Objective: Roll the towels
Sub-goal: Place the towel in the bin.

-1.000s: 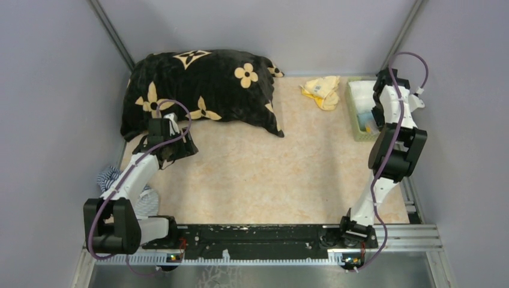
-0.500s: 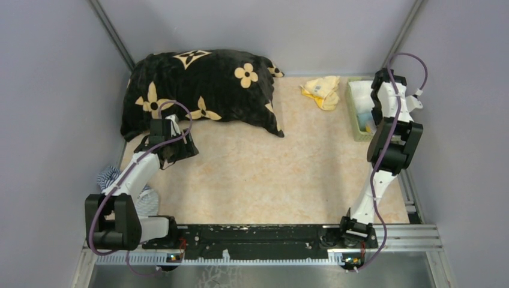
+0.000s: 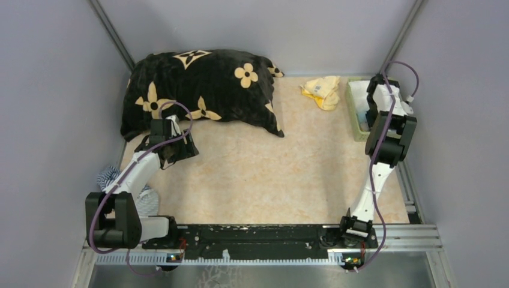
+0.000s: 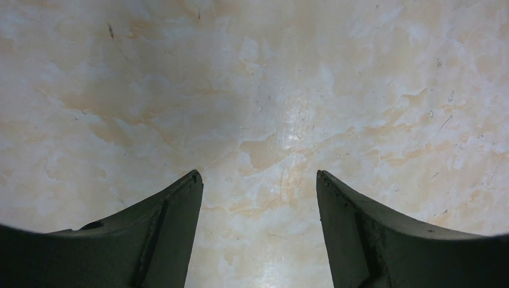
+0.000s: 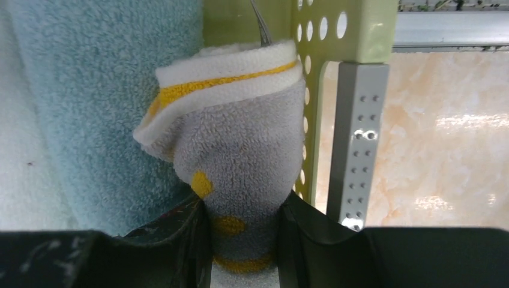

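Inside the green basket [image 5: 354, 30], right claw [image 5: 243, 210] pinches the grey-and-yellow towel [image 5: 240, 132]; left claw [image 4: 259, 177] gapes above table [image 4: 270, 90].

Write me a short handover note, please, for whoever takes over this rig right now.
Left gripper: open, empty, over bare table by the black cushion.
Right gripper: shut on the grey-and-yellow towel, inside the green basket at far right.
Light blue towel: in the basket, against the grey-and-yellow one.
Yellow towel: crumpled on the table, left of the basket.
Done: the gripped towel looks rolled; the blue one cannot be judged.
Left: at least the yellow towel.
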`<state>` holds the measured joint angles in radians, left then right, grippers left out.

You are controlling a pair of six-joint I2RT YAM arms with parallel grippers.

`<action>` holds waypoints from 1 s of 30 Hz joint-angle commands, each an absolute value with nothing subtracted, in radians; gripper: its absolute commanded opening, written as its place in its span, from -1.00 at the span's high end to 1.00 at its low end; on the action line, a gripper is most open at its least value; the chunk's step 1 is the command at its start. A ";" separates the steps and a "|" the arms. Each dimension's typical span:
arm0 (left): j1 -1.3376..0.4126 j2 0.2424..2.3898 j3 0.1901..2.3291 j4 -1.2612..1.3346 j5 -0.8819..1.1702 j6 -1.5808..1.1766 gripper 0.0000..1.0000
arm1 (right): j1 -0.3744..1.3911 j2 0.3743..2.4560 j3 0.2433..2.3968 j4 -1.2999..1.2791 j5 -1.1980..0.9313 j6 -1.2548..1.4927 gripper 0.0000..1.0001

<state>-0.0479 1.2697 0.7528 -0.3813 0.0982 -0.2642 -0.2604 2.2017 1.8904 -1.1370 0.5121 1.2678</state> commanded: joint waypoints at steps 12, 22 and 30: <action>-0.042 1.274 0.748 -0.368 0.116 -0.264 -0.51 | -0.288 2.302 1.879 -1.052 0.367 1.314 1.00; -0.043 1.265 0.747 -0.370 0.122 -0.265 -0.51 | -0.290 2.200 1.857 -1.064 0.423 1.272 1.00; -0.042 1.190 0.756 -0.371 0.114 -0.260 -0.51 | -0.298 2.234 1.894 -1.086 0.391 1.208 1.00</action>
<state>-0.0475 1.2533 0.7528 -0.3820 0.1066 -0.2646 -0.2867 2.2410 1.8587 -1.0779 0.4171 1.2510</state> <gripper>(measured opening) 0.755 0.347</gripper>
